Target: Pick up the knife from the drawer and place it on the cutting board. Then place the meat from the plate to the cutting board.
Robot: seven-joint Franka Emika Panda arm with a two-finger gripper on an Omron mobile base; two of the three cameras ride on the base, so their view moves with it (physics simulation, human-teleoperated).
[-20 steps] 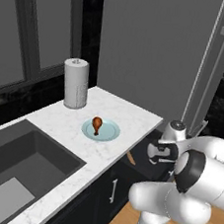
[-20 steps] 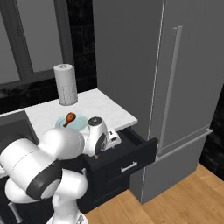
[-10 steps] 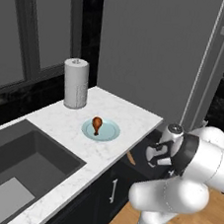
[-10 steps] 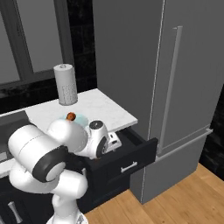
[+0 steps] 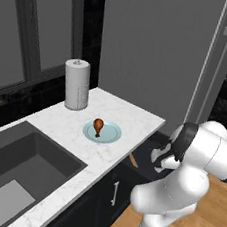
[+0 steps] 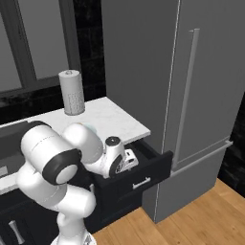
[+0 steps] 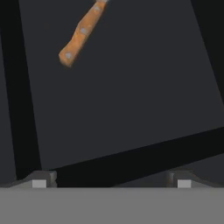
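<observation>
- Fingers [image 7: 39,180] of your two-finger gripper [image 7: 111,183] stand spread wide, one dark tip at each lower corner of the hand view, nothing between them.
- Beyond the tips you look down into the shallow black cabinet drawer [image 7: 131,96], pulled out; its dark floor lies ahead of the fingers and its front wall crosses as a dark band just above the tips.
- The kitchen knife with the light tan wooden handle [image 7: 81,34] lies on that floor, well ahead of the fingers and off toward the tip at the lower left, apart from both. You see the riveted handle slanting up to the top edge; the blade is cut off there.
- In the left base view a sliver of the tan handle [image 5: 133,161] shows at the counter edge, just beside the hand.
- In the right base view the gripper [image 6: 128,160] hangs over the open drawer [image 6: 146,173], pointing down into it.
- The small orange-brown chicken drumstick [image 5: 98,127] lies on the round pale teal-blue plate [image 5: 111,134] on the white marble counter [image 5: 135,119], well apart from the fingers.
- A white paper towel roll [image 5: 76,85] stands upright behind the plate; a dark sink basin [image 5: 12,173] lies further along the counter.
- You cannot make out the cutting board from these views.
</observation>
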